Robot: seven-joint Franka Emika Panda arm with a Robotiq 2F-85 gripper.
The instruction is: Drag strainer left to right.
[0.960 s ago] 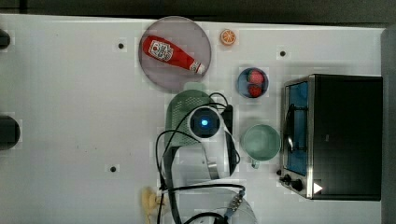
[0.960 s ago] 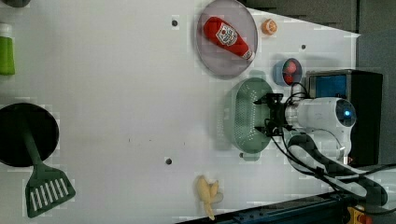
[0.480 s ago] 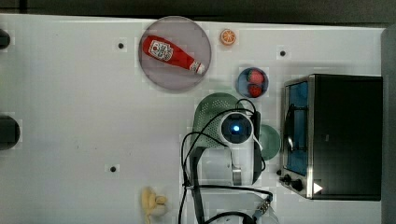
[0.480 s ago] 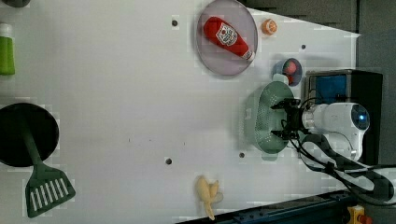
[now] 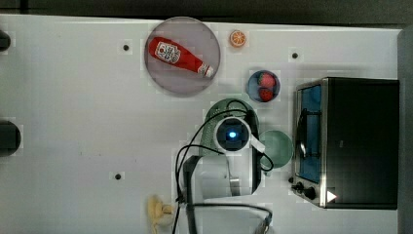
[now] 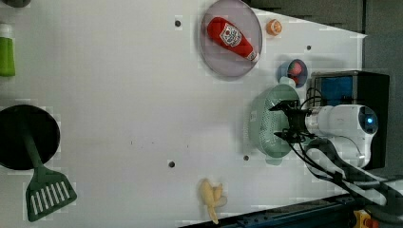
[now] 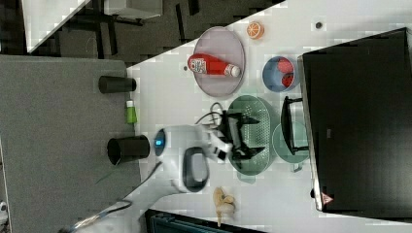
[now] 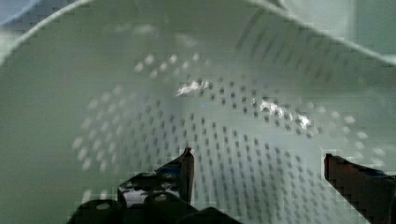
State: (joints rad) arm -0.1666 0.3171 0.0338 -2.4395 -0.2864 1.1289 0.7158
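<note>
The strainer (image 5: 219, 108), a pale mint-green colander dotted with holes, sits on the white table just left of the teal cup (image 5: 278, 148) in the top view. Most of it lies under my arm (image 5: 233, 135) there. In the left view the strainer (image 6: 261, 130) is in front of the oven, and my gripper (image 6: 281, 122) reaches down into its bowl. My gripper (image 7: 255, 135) is open, with the fingers spread apart over the strainer (image 7: 262, 104). In the wrist view both fingertips (image 8: 187, 156) stand inside the perforated strainer wall (image 8: 224, 107), holding nothing.
A black toaster oven (image 5: 350, 141) stands at the top view's right, close to the cup. A grey plate (image 5: 165, 78) holding a ketchup bottle, a bowl of strawberries (image 5: 263, 86), an orange slice (image 5: 237, 38) and a banana (image 5: 158, 212) lie around. A spatula (image 6: 45, 190) and a green bottle (image 6: 7, 50) are far off.
My arm and the strainer have slid toward the top view's right, from the table's middle to a spot beside the cup and oven. The fingers stay spread.
</note>
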